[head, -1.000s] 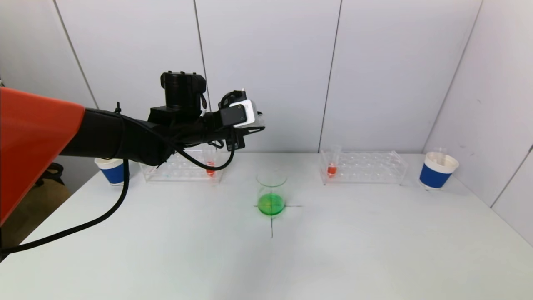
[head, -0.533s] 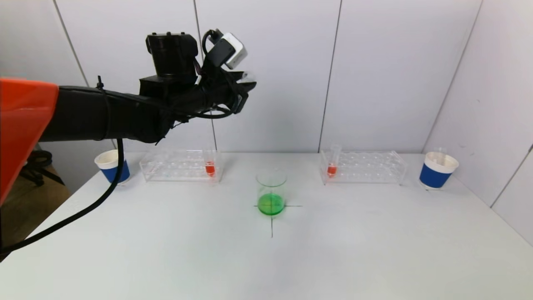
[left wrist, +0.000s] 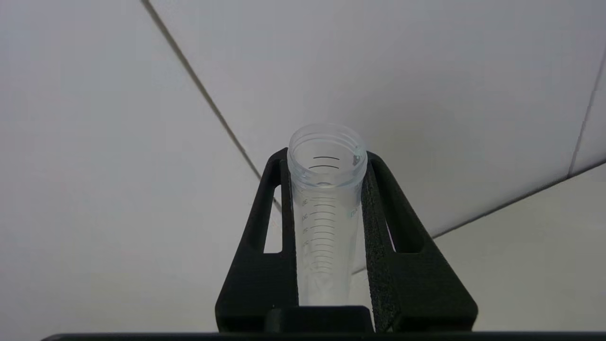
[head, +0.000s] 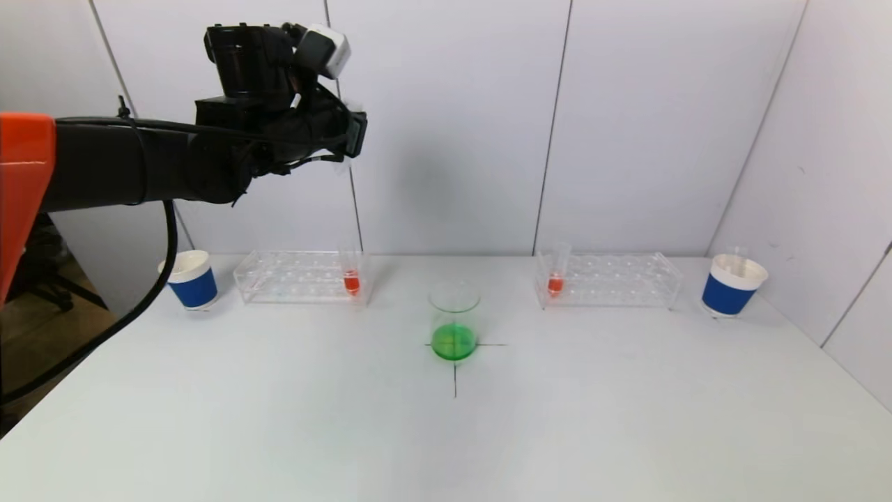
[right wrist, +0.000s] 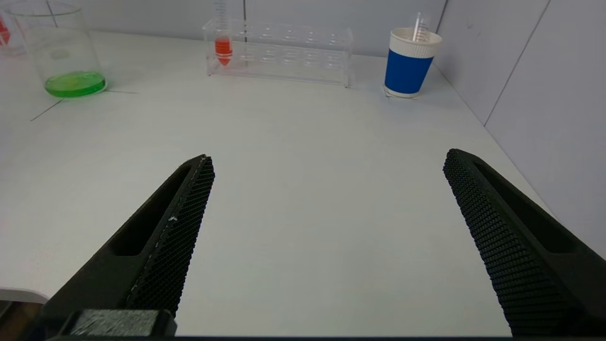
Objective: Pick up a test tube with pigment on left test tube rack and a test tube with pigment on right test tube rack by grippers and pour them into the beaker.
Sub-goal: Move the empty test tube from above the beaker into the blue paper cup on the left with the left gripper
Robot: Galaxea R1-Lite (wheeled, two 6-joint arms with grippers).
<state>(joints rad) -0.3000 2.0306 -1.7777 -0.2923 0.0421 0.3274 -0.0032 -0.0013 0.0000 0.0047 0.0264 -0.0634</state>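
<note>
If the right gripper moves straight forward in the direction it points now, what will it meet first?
Probably nothing soon. The right gripper, wide open, points across bare table. Farther out that way stand the right rack and the blue cup; depth is unclear, so I cannot say which, if either, it would meet first.

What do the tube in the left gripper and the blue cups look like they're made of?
Tube: clear plastic, probably; threaded rim, printed graduations. Left gripper clamps it between textured black pads. Blue cups: likely paper, matte blue sleeve, white rolled rim.
</note>
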